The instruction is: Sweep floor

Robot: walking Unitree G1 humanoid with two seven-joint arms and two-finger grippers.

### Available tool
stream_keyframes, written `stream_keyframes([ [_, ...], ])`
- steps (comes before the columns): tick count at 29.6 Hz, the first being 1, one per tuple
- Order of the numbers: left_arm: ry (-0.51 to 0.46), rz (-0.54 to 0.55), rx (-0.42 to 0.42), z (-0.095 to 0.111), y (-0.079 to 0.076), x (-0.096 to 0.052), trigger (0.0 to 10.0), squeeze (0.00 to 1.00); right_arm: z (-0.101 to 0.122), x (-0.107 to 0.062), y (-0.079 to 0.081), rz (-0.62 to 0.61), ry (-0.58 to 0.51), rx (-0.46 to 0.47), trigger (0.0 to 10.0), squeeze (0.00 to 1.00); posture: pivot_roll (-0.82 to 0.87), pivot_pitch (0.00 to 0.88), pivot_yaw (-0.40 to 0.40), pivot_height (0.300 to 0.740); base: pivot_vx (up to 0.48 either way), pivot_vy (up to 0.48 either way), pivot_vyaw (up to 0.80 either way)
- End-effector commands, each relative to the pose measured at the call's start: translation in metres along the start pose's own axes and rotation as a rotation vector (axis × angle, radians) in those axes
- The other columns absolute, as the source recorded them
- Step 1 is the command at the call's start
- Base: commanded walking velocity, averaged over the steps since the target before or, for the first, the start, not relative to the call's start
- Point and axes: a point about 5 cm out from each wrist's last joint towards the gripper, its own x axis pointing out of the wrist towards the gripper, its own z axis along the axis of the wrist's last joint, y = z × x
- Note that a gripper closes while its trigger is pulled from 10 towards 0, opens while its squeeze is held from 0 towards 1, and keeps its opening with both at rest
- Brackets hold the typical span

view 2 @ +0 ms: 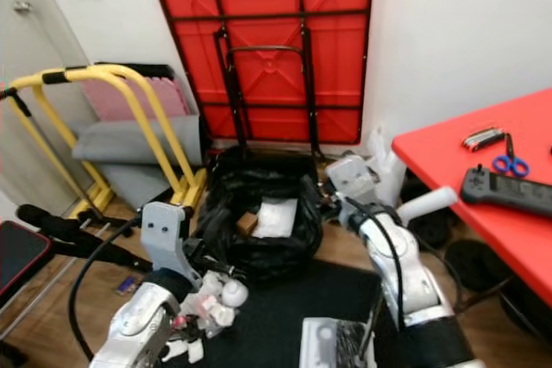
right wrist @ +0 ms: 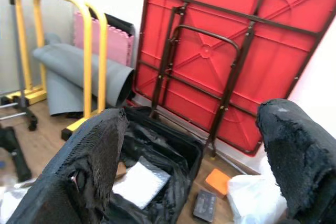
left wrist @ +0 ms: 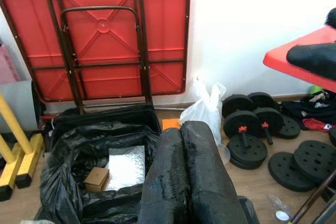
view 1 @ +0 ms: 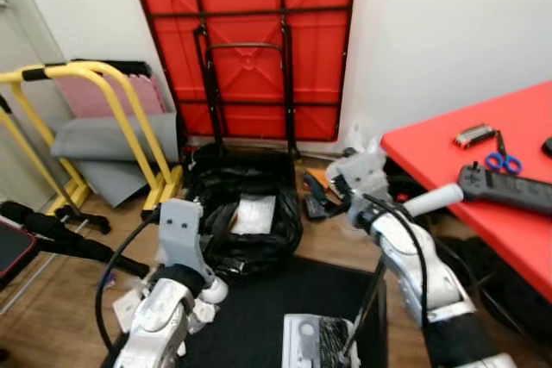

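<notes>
the left gripper is raised low at the robot's left front, its arm bent up from below, and its two black fingers are pressed together with nothing between them. it is aimed toward a black bin bag lying open on the wooden floor, inside which a silvery packet and a small cardboard box are seen.

the right gripper is held higher and further forward, the silver arm reaching up and ahead from the robot's right, beside the edge of a red table. its fingers are spread wide apart and nothing is held between them. a thin dark rod is seen running down beside the right forearm to a brush head resting on a black mat just before the robot; whether it is touched by the arm cannot be told.

a folded red table is leaned against the white wall behind the bag. a yellow frame stands to the left. scissors lie on the red table, and black weight plates lie on the floor near a white plastic bag.
</notes>
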Motion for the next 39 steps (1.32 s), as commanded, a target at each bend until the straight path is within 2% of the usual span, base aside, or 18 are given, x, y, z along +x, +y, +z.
stream_keyframes([
  [1,0.004,0.023,-0.007,-0.001,0.005,0.0,10.0,0.0,0.008,0.003,0.001,0.001,-0.023,-0.006,10.0,0.0,-0.09,0.0,0.006,0.74,0.0,0.0,0.0],
  [6,0.003,0.053,-0.012,-0.001,0.009,0.0,10.0,0.0,0.017,0.008,0.0,0.0,-0.027,0.004,10.0,0.0,-0.09,0.0,0.008,0.74,0.0,0.0,0.0],
  [10,-0.003,0.084,-0.033,0.0,0.014,0.0,10.0,0.0,0.027,0.01,0.001,0.034,-0.07,0.042,10.0,0.0,-0.1,0.0,0.013,0.72,0.0,0.0,0.0],
  [15,-0.011,0.081,-0.02,0.0,0.014,0.001,10.0,0.0,0.027,0.009,0.002,0.069,-0.074,0.079,10.0,0.0,-0.1,0.0,0.017,0.705,0.0,0.0,0.0],
  [16,-0.026,0.08,-0.015,0.001,0.014,0.001,0.0,0.0,0.026,0.008,0.004,0.085,-0.069,0.092,10.0,0.0,-0.1,0.0,0.018,0.7,0.0,0.0,0.0],
  [21,-0.041,0.082,-0.018,0.003,0.014,0.0,0.0,0.0,0.023,0.006,0.007,0.118,-0.048,0.116,10.0,0.0,-0.1,0.0,0.019,0.685,0.0,0.0,0.0],
  [22,-0.034,0.082,-0.016,0.002,0.014,0.0,1.3,0.0,0.021,0.005,0.007,0.119,-0.037,0.116,10.0,0.0,-0.1,0.0,0.019,0.68,0.0,0.0,0.0],
  [23,-0.026,0.083,-0.01,0.002,0.014,0.001,10.0,0.0,0.017,0.003,0.005,0.111,-0.016,0.124,10.0,0.0,-0.1,0.0,0.02,0.67,0.0,0.0,0.0],
  [28,-0.024,0.085,-0.009,0.002,0.014,0.001,10.0,0.0,0.014,0.002,0.002,0.108,-0.004,0.125,10.0,0.0,-0.1,0.0,0.02,0.66,0.0,0.0,0.0],
  [32,-0.025,0.085,-0.003,0.002,0.015,0.0,10.0,0.0,0.005,-0.003,-0.008,0.082,0.04,0.134,10.0,0.0,-0.11,0.0,0.023,0.635,0.0,0.0,0.0],
  [39,-0.024,0.084,0.0,0.002,0.015,0.0,10.0,0.0,0.002,-0.004,-0.014,0.051,0.057,0.131,10.0,0.0,-0.11,0.0,0.026,0.62,0.0,0.0,0.0],
])
